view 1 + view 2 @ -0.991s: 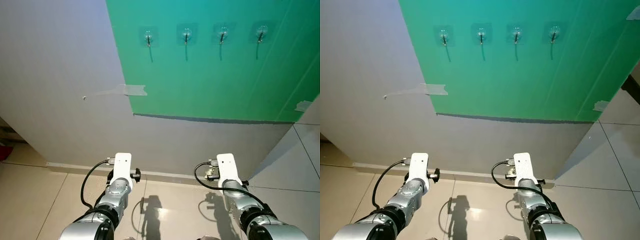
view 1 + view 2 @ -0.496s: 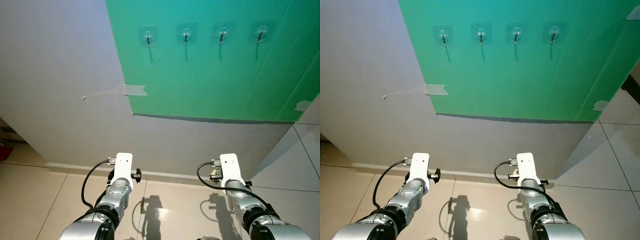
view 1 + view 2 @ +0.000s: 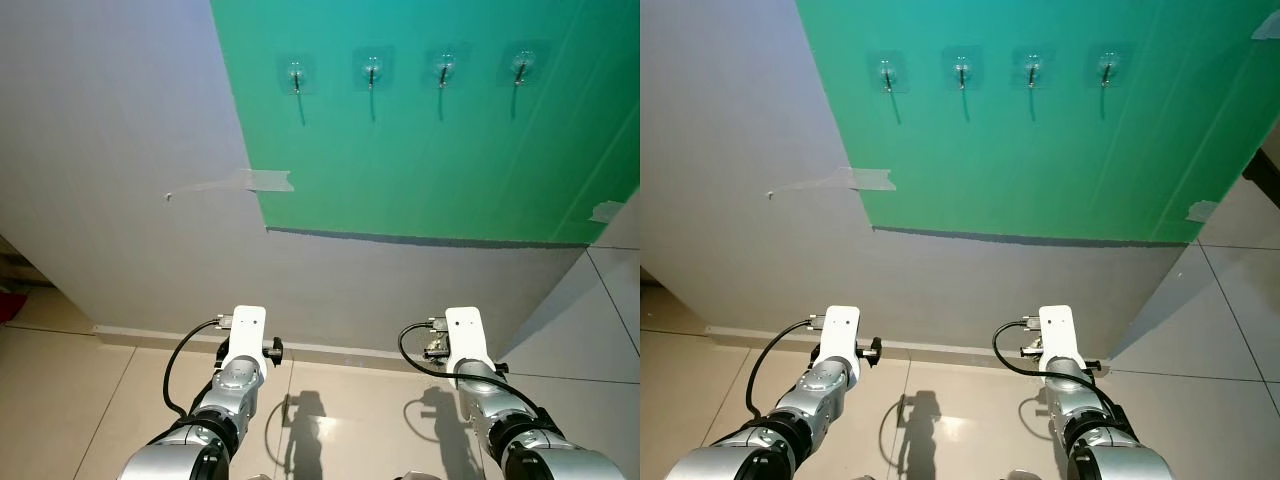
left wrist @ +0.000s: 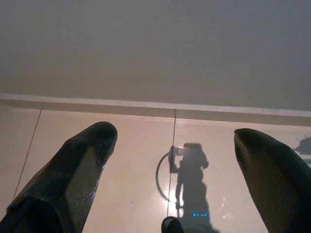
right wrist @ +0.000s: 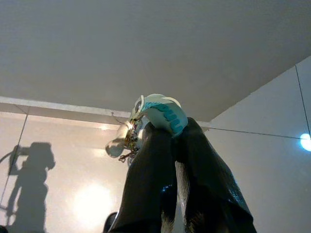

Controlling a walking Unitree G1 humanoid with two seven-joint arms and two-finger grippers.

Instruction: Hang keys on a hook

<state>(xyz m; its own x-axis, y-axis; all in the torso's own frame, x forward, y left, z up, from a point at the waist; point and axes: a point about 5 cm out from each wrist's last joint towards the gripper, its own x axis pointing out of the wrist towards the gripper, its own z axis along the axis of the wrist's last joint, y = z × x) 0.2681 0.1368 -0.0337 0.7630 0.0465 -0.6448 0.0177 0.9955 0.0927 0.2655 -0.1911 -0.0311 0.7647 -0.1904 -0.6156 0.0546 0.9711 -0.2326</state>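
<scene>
Keys (image 5: 148, 119) pinched in the closed right tool (image 5: 170, 133); left tool (image 4: 172, 141) spread wide, empty.

A pale grey wall (image 3: 120, 130) rises ahead, with a large green sheet (image 3: 430, 150) fixed across its upper right part and a strip of tape (image 3: 245, 182) at the sheet's left edge. A white skirting board (image 3: 150, 335) runs along the foot of the wall. Below it lies a glossy beige tiled floor (image 3: 70, 400) that reflects the light and carries dark shadows.
</scene>
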